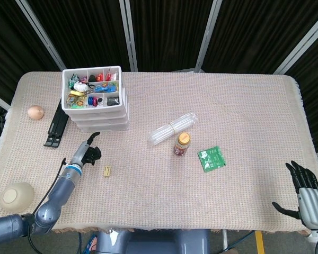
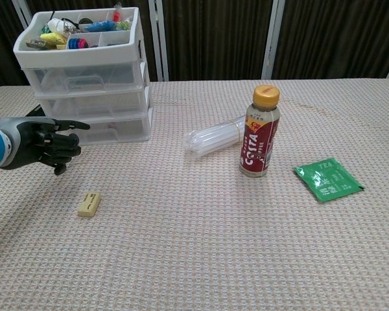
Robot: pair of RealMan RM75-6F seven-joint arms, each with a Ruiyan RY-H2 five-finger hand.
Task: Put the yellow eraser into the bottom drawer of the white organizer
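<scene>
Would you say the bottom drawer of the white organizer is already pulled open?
No, the bottom drawer sits flush with the drawers above it, and the left hand hovers apart from it.

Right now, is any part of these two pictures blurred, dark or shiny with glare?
Head view: sharp, evenly lit, only the curtains behind are dark. Chest view: the eraser and bottle are sharp, the left hand slightly soft; no strong glare.
</scene>
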